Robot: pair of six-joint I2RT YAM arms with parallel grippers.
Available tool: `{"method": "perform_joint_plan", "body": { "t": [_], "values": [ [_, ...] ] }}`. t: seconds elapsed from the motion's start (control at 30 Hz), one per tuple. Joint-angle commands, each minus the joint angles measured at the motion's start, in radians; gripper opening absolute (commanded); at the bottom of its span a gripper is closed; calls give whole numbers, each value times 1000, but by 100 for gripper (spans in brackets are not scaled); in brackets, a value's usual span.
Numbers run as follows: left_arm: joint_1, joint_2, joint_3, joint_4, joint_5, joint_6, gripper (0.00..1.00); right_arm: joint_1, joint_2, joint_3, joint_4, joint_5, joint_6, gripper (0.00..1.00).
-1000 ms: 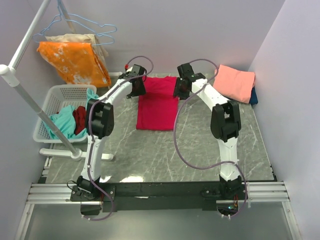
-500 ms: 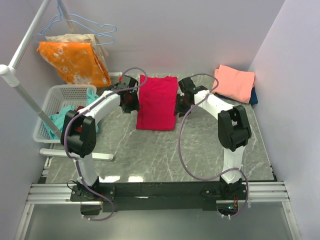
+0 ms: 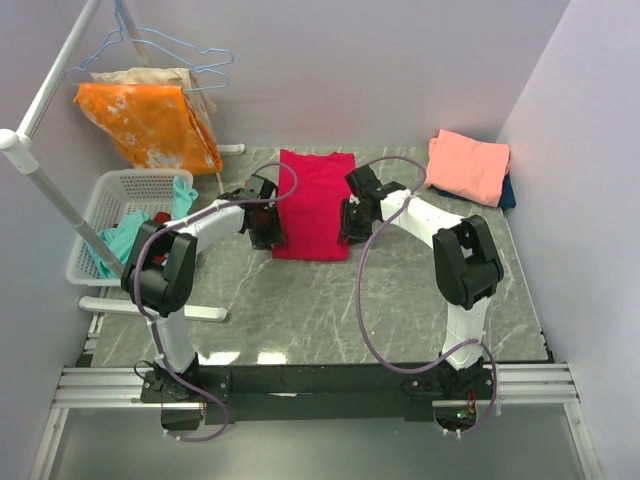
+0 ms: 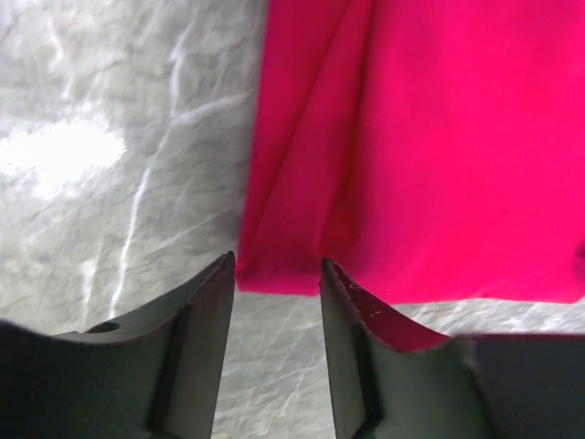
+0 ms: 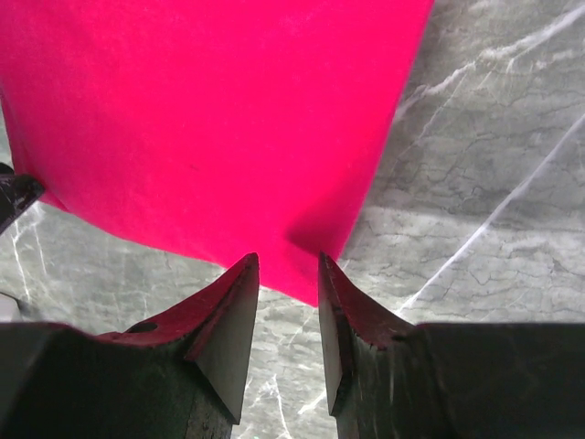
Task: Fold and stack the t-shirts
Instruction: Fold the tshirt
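The crimson-red t-shirt (image 3: 313,203) lies as a long folded strip on the marble table. My left gripper (image 3: 268,237) is open beside its near left corner, which shows in the left wrist view (image 4: 274,274) just beyond the fingertips. My right gripper (image 3: 346,228) is open beside the near right corner, seen in the right wrist view (image 5: 311,265). Neither holds cloth. The salmon-pink t-shirt (image 3: 468,165) lies folded at the back right on the dark blue one (image 3: 508,192).
A white basket (image 3: 108,205) with teal and red cloth stands at the left. An orange white-blotched cloth (image 3: 150,124) hangs on a rack behind it. A white pole (image 3: 60,205) slants across the left side. Walls close in at the back and right.
Both grippers came from the shirt's far end down along its sides to the near corners. The shirt's far part now lies flat.
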Motion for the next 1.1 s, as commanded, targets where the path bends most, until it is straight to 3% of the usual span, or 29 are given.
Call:
{"method": "perform_joint_plan", "body": {
  "t": [0.0, 0.33, 0.53, 0.6, 0.63, 0.73, 1.07],
  "values": [
    [-1, 5, 6, 62, 23, -11, 45, 3, -55, -2, 8, 17, 5, 40],
    [-3, -8, -13, 56, 20, -3, 18, 1, -30, 18, -37, 66, 6, 39],
    [-1, 8, -11, 50, 11, 5, 11, 0, -50, -6, -44, 79, 6, 40],
    [-1, 9, -11, 37, -4, 11, 13, 1, -58, -16, -40, 80, 5, 40],
    [-1, 8, -16, 34, -10, 14, 21, 0, -67, -25, -38, 80, 5, 41],
    [-3, 0, -39, 37, -23, 19, 27, 0, -72, -42, -31, 73, -1, 44],
    [-1, -18, -82, 63, -9, 16, 26, -2, -67, -81, 3, 50, -3, 45]
  ]
}}
